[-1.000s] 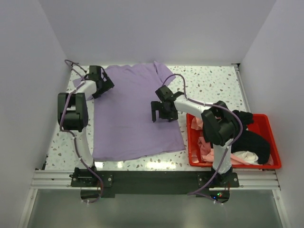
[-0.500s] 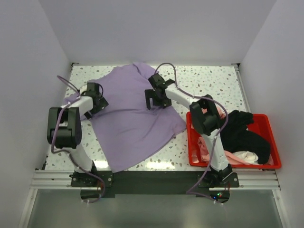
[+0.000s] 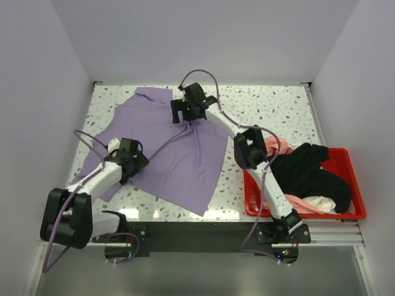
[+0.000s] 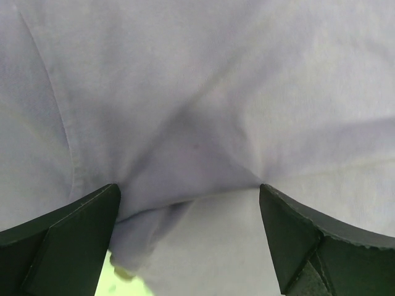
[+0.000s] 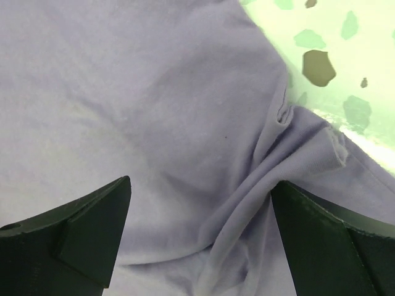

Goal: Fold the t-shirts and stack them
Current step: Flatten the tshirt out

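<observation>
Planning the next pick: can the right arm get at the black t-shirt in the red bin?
Likely yes: the black cloth t-shirt lies uncovered in the red plastic bin, near that arm's base.

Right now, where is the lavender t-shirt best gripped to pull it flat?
On the lavender t-shirt, probably the near hem corner, coming from the near right. That corner sticks out as a flat point over bare table, with nothing lying on it.

The purple shirt fills nearly the whole view, puckered into a soft ridge between the spread dark fingers of the left end effector. A stitched hem runs down its left side. A sliver of bright surface shows at the bottom.
</observation>
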### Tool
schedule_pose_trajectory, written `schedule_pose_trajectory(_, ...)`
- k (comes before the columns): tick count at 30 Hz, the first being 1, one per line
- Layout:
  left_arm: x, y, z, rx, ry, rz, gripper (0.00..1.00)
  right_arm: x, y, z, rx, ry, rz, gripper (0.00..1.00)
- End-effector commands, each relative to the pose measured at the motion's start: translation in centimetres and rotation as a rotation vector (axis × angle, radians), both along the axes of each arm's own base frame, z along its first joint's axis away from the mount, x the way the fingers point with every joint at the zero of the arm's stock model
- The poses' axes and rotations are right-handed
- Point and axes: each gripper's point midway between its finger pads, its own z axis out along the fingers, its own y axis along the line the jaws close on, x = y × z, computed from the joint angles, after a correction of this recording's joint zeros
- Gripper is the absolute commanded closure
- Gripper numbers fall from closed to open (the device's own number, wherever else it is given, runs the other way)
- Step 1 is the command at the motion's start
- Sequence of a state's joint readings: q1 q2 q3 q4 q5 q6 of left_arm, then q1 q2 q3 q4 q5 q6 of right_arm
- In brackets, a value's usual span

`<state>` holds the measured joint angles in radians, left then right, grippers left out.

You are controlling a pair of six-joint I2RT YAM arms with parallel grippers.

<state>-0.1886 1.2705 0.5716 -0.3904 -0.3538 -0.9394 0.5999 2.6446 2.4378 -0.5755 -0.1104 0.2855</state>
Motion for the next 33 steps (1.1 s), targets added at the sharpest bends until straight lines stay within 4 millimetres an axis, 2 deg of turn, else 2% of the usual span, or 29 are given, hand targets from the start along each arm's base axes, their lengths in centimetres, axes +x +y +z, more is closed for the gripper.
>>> schedule_pose_trajectory(1, -2.8, -1.1, 0.8, -0.068, 0.053, 0.018, 0.00, -0.6, 1.0, 5.2, 0.060, -0.043, 0.089, 0.01)
schedule_pose_trajectory(4, -0.9, 0.7, 5.5, 0.015, -0.093, 0.059, 0.00, -2.2, -0.9, 11.0, 0.045, -0.097, 0.069, 0.01)
schedule_pose_trajectory(5, -0.4, 1.7, 7.2, 0.054, -0.145, 0.084, 0.00, -2.7, -1.6, 11.8, 0.034, -0.105, 0.062, 0.01)
schedule_pose_trajectory(6, 0.5, 1.8, 9.1, 0.066, -0.188, 0.089, 0.00, -3.6, -3.1, 10.5, -0.014, -0.071, 0.028, 0.01)
schedule_pose_trajectory(7, 1.0, 1.9, 10.2, 0.074, -0.218, 0.086, 0.00, -4.6, -3.9, 13.8, 0.009, -0.104, 0.008, 0.01)
schedule_pose_trajectory(8, 1.7, 1.9, 10.9, 0.080, -0.241, 0.074, 0.00, -5.3, -4.4, 14.0, 0.015, -0.084, -0.016, 0.01)
schedule_pose_trajectory(9, 2.9, 1.6, 12.3, 0.076, -0.286, 0.055, 0.00, -7.1, -5.4, 12.1, -0.007, -0.023, -0.016, 0.01)
schedule_pose_trajectory(10, 3.5, 1.4, 12.8, 0.072, -0.296, 0.044, 0.00, -8.4, -5.7, 13.5, 0.016, -0.022, -0.016, 0.01)
schedule_pose_trajectory(11, 4.3, 0.9, 12.5, 0.066, -0.282, 0.022, 0.00, -9.4, -5.7, 13.3, 0.037, 0.000, -0.026, 0.01)
schedule_pose_trajectory(12, 5.5, 0.6, 13.6, 0.071, -0.311, 0.001, 0.00, -11.7, -6.5, 10.1, 0.005, 0.076, -0.017, 0.01)
schedule_pose_trajectory(13, 6.3, 0.5, 13.7, 0.078, -0.310, -0.011, 0.00, -13.4, -6.4, 10.8, 0.021, 0.074, -0.004, 0.01)
schedule_pose_trajectory(14, 7.5, 0.8, 13.7, 0.088, -0.293, -0.013, 0.00, -14.4, -6.2, 10.1, 0.031, 0.082, 0.001, 0.01)
schedule_pose_trajectory(15, 8.3, 0.9, 13.7, 0.106, -0.282, -0.044, 0.00, -17.0, -6.8, 7.1, -0.012, 0.143, 0.015, 0.01)
schedule_pose_trajectory(16, 9.0, 0.5, 13.4, 0.090, -0.266, -0.073, 0.00, -18.2, -6.9, 6.4, -0.014, 0.160, 0.015, 0.01)
schedule_pose_trajectory(17, 10.2, 1.1, 13.0, 0.096, -0.241, -0.066, 0.00, -19.6, -7.3, 5.3, -0.010, 0.187, 0.015, 0.01)
schedule_pose_trajectory(19, 10.9, 2.0, 12.1, 0.104, -0.205, -0.047, 0.00, -20.9, -7.3, 4.2, -0.005, 0.221, 0.019, 0.01)
schedule_pose_trajectory(20, 11.3, 2.3, 10.9, 0.101, -0.173, -0.040, 0.00, -21.0, -7.6, 3.3, -0.015, 0.226, 0.015, 0.01)
schedule_pose_trajectory(21, 11.9, 3.2, 10.5, 0.093, -0.176, -0.023, 0.00, -21.3, -8.0, 2.4, -0.041, 0.243, 0.007, 0.01)
schedule_pose_trajectory(22, 12.3, 3.2, 9.5, 0.072, -0.159, -0.037, 0.00, -21.4, -8.6, 1.8, -0.078, 0.253, 0.014, 0.01)
schedule_pose_trajectory(24, 13.4, 4.1, 9.1, 0.074, -0.176, -0.041, 0.00, -21.0, -8.7, 1.0, -0.121, 0.258, 0.025, 0.01)
schedule_pose_trajectory(25, 13.6, 4.3, 8.1, 0.069, -0.149, -0.043, 0.00, -20.9, -9.0, 0.4, -0.149, 0.265, 0.033, 0.01)
schedule_pose_trajectory(26, 14.0, 4.5, 7.9, 0.066, -0.143, -0.042, 0.00, -20.0, -9.2, 0.6, -0.173, 0.242, 0.013, 0.01)
schedule_pose_trajectory(27, 14.1, 4.5, 7.5, 0.065, -0.127, -0.047, 0.00, -19.6, -9.7, -0.7, -0.206, 0.260, -0.003, 0.01)
schedule_pose_trajectory(28, 14.2, 4.5, 6.3, 0.065, -0.093, -0.052, 0.00, -19.4, -10.0, -1.0, -0.221, 0.269, -0.002, 0.01)
schedule_pose_trajectory(30, 14.7, 4.5, 5.7, 0.069, -0.074, -0.065, 0.00, -18.5, -10.7, -1.8, -0.239, 0.283, -0.034, 0.01)
schedule_pose_trajectory(31, 14.7, 4.6, 4.6, 0.076, -0.043, -0.061, 0.00, -18.4, -11.1, -2.1, -0.247, 0.295, -0.045, 0.01)
schedule_pose_trajectory(32, 14.9, 5.7, 4.5, 0.077, -0.037, -0.035, 0.00, -18.0, -11.4, -2.2, -0.250, 0.296, -0.057, 0.01)
schedule_pose_trajectory(33, 15.0, 5.7, 4.2, 0.075, -0.030, -0.031, 0.00, -17.6, -12.3, -2.6, -0.262, 0.306, -0.081, 0.01)
